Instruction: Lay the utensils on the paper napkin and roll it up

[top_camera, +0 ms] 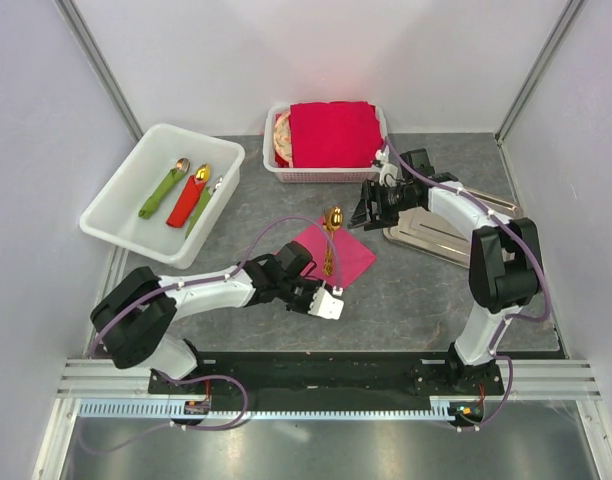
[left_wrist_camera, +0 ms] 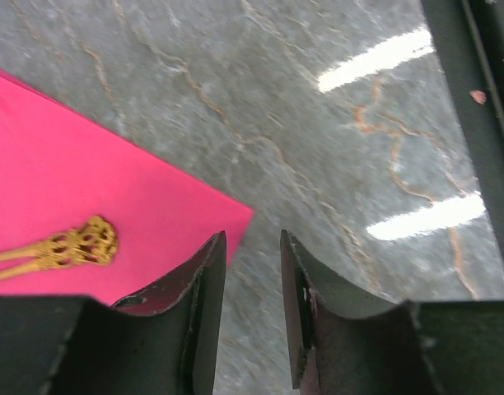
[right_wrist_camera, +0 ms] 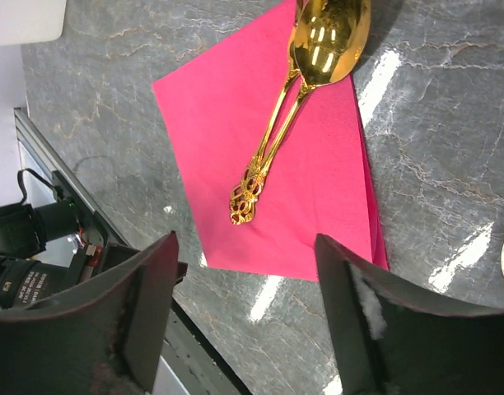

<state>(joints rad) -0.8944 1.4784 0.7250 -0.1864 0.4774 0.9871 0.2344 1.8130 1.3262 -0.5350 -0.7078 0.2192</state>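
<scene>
The magenta-pink paper napkin (top_camera: 346, 255) lies flat on the grey table. The gold utensils (top_camera: 331, 240) lie on it, the spoon bowl (right_wrist_camera: 330, 37) poking past the far corner and the ornate handle ends (right_wrist_camera: 248, 197) near the napkin's middle. My left gripper (top_camera: 324, 292) is low at the napkin's near corner (left_wrist_camera: 235, 216). Its jaws (left_wrist_camera: 252, 247) stand slightly apart with nothing between them, and a handle end (left_wrist_camera: 87, 240) lies to their left. My right gripper (top_camera: 369, 207) hovers just right of the spoon bowl. Its jaws (right_wrist_camera: 245, 239) are wide open and empty.
A white bin (top_camera: 121, 215) at the left holds green and red napkin bundles with spoons. A white basket (top_camera: 276, 165) at the back holds a stack of red napkins (top_camera: 333, 133). A metal tray (top_camera: 436, 235) lies under the right arm.
</scene>
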